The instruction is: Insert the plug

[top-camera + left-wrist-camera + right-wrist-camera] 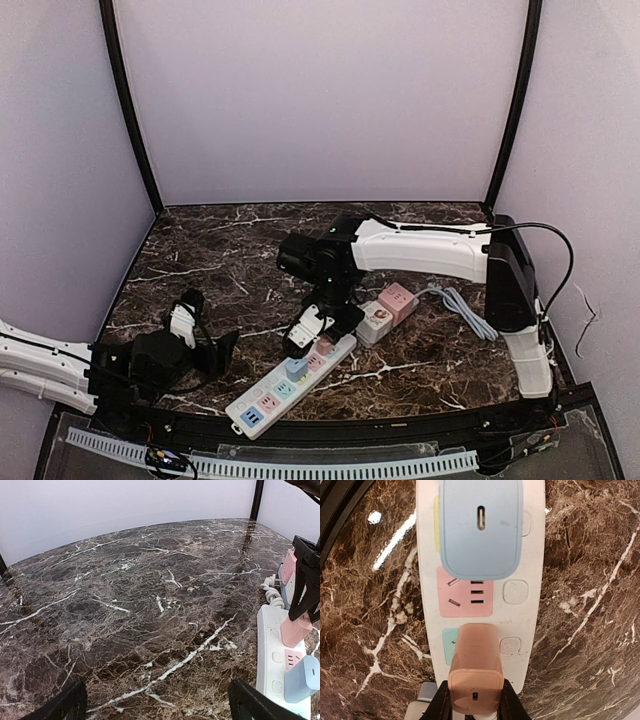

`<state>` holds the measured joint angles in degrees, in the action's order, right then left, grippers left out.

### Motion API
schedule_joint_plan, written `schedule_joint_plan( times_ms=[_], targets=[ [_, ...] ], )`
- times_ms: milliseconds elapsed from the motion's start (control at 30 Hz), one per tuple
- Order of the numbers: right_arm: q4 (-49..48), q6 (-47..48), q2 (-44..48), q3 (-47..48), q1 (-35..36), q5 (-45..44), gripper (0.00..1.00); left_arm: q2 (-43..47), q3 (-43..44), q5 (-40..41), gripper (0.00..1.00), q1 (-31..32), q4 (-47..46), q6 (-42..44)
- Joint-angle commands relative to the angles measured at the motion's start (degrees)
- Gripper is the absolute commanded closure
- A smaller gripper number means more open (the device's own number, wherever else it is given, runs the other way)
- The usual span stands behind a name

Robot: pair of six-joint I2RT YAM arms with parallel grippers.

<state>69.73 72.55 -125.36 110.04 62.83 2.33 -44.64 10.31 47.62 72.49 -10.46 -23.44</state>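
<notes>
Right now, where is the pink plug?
In the right wrist view the pink plug sits bottom centre, pinched by the right gripper over the teal socket of the white power strip, just before the empty pink socket and the blue plug.

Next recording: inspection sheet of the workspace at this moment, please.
Surface: glossy dark marble table.
Job's things: white power strip; pink plug at its teal socket, seating depth unclear.
Clutter: blue plug seated in the strip; pink-and-white socket block by the strip's far end.
Grippers: right gripper shut on the pink plug; left gripper open, empty, away from the strip.
Cables: grey cord running from the block.
Surroundings: pale walls, black frame posts.
</notes>
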Motion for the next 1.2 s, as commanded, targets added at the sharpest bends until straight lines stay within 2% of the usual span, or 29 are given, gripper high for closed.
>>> schedule_joint_plan(
  times_ms=[0, 233, 500, 600, 633, 667, 700, 733, 767, 1033, 1167],
  targets=[
    [-2.7, -0.5, -6.4, -2.6, -0.4, 2.4, 1.00, 0.5, -1.2, 0.0, 0.01, -0.4, 1.0, -0.6],
    [-2.4, -3.8, -8.7, 0.4, -0.3, 4.0, 1.00, 0.5, -1.3, 0.1, 0.01, -0.4, 0.7, -0.3],
    [-3.6, -7.8, -5.4, 1.4, 0.0, 4.3, 0.98, 0.5, -1.3, 0.0, 0.01, -0.4, 0.6, -0.3],
    [-3.0, -9.3, -2.5, 1.8, 0.6, 2.2, 0.84, 0.5, -1.4, 0.0, 0.01, -0.4, 0.5, -0.3],
    [-2.5, -9.9, -1.1, 2.3, 0.7, 1.7, 0.73, 0.5, -1.4, 0.0, 0.01, -0.4, 0.5, -0.3],
    [-1.8, -10.2, 0.2, 3.1, 0.8, 1.6, 0.44, 0.5, -1.4, -0.1, 0.01, -0.4, 0.5, -0.3],
    [-1.2, -10.4, 1.9, 3.6, 0.8, 1.5, 0.07, 0.5, -1.3, -0.1, 0.01, -0.4, 0.5, -0.3],
    [-0.9, -10.3, 3.5, 4.0, 0.9, 1.1, 0.02, 0.5, -1.3, -0.1, 0.01, -0.4, 0.5, -0.3],
    [-0.9, -10.3, 5.3, 4.1, 1.0, 0.4, 0.02, 0.5, -1.3, -0.1, 0.01, -0.4, 0.6, -0.3],
    [-1.4, -10.9, 16.2, 2.1, 1.2, -3.6, 0.01, 0.5, -1.2, -0.8, 0.01, -0.5, 0.3, -0.1],
    [-5.8, -14.0, 20.0, -2.0, 0.6, -4.2, 0.02, 0.2, -0.9, -2.0, 0.01, -0.5, 0.3, 0.4]
  ],
)
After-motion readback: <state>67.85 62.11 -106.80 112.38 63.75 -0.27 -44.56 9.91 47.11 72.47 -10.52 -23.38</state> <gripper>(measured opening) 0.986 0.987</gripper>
